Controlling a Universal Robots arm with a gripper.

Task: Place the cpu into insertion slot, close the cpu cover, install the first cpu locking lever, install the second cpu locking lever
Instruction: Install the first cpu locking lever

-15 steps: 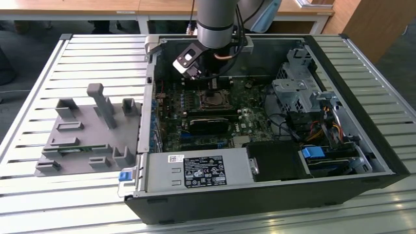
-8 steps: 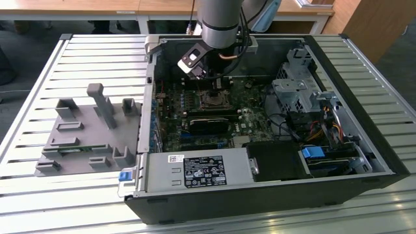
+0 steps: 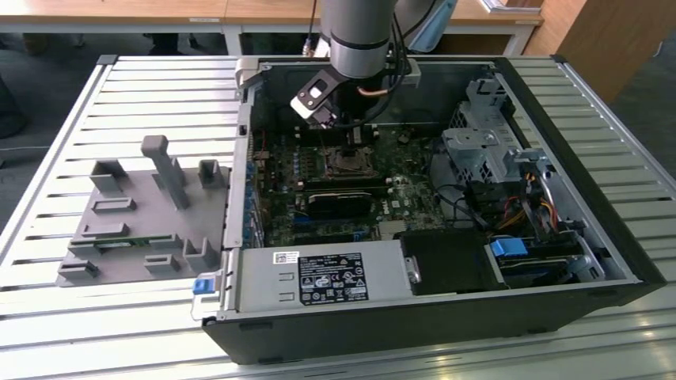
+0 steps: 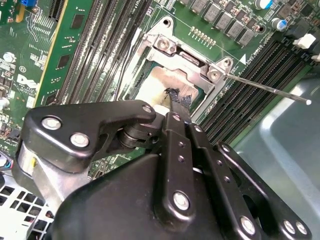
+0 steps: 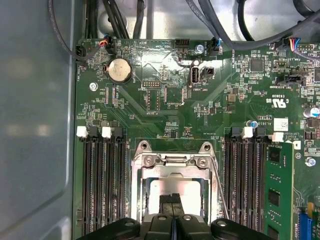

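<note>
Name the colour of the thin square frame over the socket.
The frame is silvery, clearest in the first wrist view.

robotics lab or test workshop, open desktop PC case [image 3: 444, 317] centre frame on slatted aluminium bench [image 3: 63, 348], grey parts fixture [image 3: 127, 229] at left, robot arm [image 3: 359, 32] top centre, wooden desks [image 3: 127, 9] along top edge

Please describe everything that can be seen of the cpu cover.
The cpu cover is a thin, shiny silver metal frame with a cut-out middle. In both wrist views it lies down on the green board, and the pale top of the cpu shows through its opening. Two screws sit along one edge; a thin metal lever runs beside another. The gripper, fingers shut, reaches into the opening toward the cpu.
</note>
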